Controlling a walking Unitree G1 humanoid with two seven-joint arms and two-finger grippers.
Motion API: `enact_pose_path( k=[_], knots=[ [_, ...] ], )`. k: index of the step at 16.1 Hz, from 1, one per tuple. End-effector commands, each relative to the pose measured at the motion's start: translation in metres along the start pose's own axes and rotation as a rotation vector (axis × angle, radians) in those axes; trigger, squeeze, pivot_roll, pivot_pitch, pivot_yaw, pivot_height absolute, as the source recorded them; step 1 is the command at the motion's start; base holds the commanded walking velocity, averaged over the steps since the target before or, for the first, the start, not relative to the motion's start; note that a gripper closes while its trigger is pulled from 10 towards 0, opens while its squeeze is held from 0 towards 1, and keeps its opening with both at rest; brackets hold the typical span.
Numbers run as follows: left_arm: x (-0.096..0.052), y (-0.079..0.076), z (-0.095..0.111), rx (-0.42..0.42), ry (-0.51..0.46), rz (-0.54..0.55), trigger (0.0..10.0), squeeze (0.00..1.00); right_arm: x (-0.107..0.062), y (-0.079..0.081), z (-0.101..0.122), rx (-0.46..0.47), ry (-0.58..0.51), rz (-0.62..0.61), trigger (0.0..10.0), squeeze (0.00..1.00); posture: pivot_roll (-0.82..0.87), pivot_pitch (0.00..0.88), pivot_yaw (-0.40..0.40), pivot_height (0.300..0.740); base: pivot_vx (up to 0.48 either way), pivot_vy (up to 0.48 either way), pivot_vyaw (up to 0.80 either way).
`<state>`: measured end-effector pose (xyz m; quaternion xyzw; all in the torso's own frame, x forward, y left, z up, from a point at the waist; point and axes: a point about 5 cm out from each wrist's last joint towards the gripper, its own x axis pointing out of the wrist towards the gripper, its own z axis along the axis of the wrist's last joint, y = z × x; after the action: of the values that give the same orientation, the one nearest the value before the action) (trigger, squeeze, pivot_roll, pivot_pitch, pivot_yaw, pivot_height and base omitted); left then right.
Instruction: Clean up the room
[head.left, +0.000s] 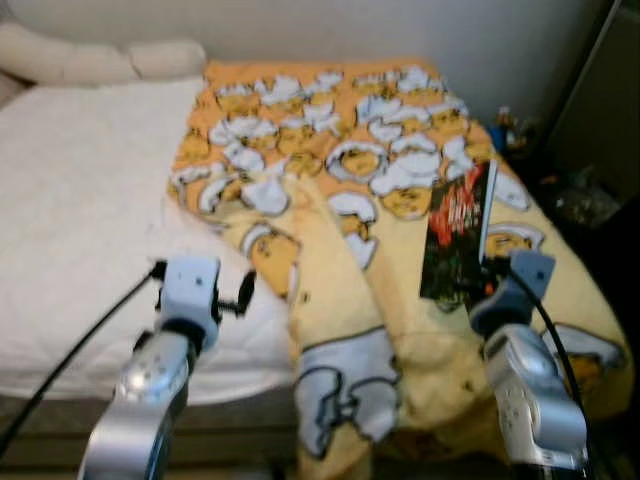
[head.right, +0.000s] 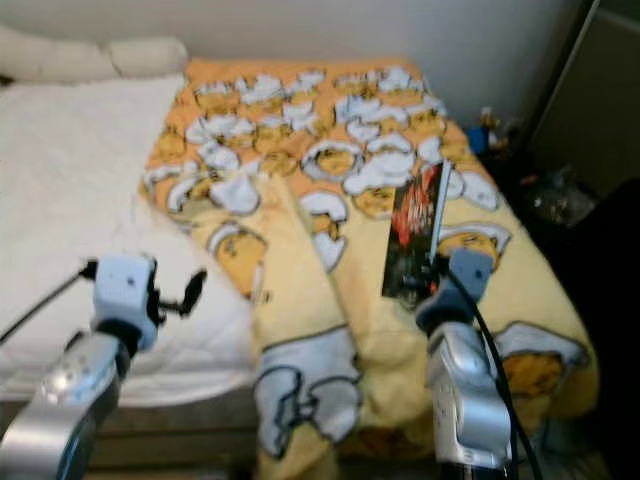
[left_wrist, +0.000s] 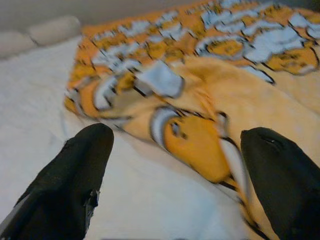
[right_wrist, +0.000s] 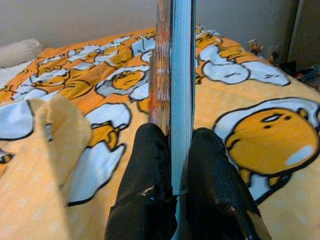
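Holding a book (right_wrist: 175, 75) on edge above the bed, the right gripper (right_wrist: 179, 150) has its two black fingers (right_wrist: 147, 165) clamped on the lower edge, one on the cover side and one on the far side, so the dark red-and-black cover and the pale page block rise straight up from between them. Beneath and beyond those fingers spreads the yellow blanket (head.left: 390, 150) with its cartoon egg print, rumpled into a ridge that runs down toward the foot of the bed. The left gripper (left_wrist: 175, 150) hovers with its fingers well apart, nothing between them; ahead of them lies the blanket's folded edge, and under them the bare white sheet (head.left: 70, 200). A cream pillow (head.left: 90, 55) rests at the head of the bed, far beyond both pairs of fingers. Dark clutter (head.left: 560, 190) sits on the floor past the blanket's far side, too blurred to name. The step in hand looks like clearing the book off the bed: it appears lifted free of the blanket rather than resting on it. Next would come carrying it to somewhere it belongs, which is not yet visible, so the robot likely needs to turn and look while keeping the grip firm, since a thin book held by one edge may swing or slip.
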<state>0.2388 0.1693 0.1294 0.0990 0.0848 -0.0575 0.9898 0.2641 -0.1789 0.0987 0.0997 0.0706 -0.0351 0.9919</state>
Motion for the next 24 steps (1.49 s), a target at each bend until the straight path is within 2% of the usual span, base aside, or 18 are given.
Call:
enact_pose_path(
  k=[1, 4, 9, 14, 17, 21, 24],
  knots=[
    [-0.001, 0.014, -0.001, 0.022, 0.007, 0.054, 10.0, 0.65, 0.001, 0.014, 0.013, 0.007, -0.056, 0.05, 10.0, 0.0, -0.01, 0.0, 0.004, 0.74, 0.0, 0.405, 0.0],
    [-0.007, 0.019, -0.003, 0.043, 0.024, 0.061, 10.0, 0.65, -0.003, 0.01, 0.007, 0.051, -0.019, 0.021, 10.0, 0.0, 0.02, 0.0, -0.001, 0.74, 0.0, 0.389, 0.0],
    [-0.008, 0.023, -0.009, 0.045, 0.046, 0.08, 10.0, 0.65, -0.007, 0.017, 0.007, 0.022, -0.017, 0.038, 10.0, 0.0, 0.0, 0.0, 0.002, 0.74, 0.0, 0.392, 0.0],
    [-0.001, 0.022, -0.008, 0.064, 0.053, 0.057, 10.0, 0.66, -0.006, 0.015, 0.01, -0.011, -0.026, 0.038, 10.0, 0.0, -0.01, 0.0, 0.038, 0.74, 0.0, 0.376, 0.0],
    [0.005, 0.025, -0.004, 0.077, 0.044, 0.049, 10.0, 0.66, 0.001, 0.029, 0.018, -0.006, -0.058, 0.073, 10.0, 0.0, 0.0, 0.0, 0.039, 0.74, 0.0, 0.36, 0.0],
    [0.009, 0.028, 0.001, 0.08, 0.033, 0.056, 10.0, 0.67, 0.002, 0.036, 0.014, 0.0, -0.051, 0.08, 10.0, 0.0, 0.01, 0.0, 0.037, 0.74, 0.0, 0.356, 0.0],
    [0.013, 0.024, 0.005, 0.084, 0.026, 0.043, 10.0, 0.66, 0.004, 0.04, 0.013, -0.011, -0.035, 0.101, 10.0, 0.0, 0.02, 0.0, 0.031, 0.74, 0.0, 0.352, 0.0]
  ],
)
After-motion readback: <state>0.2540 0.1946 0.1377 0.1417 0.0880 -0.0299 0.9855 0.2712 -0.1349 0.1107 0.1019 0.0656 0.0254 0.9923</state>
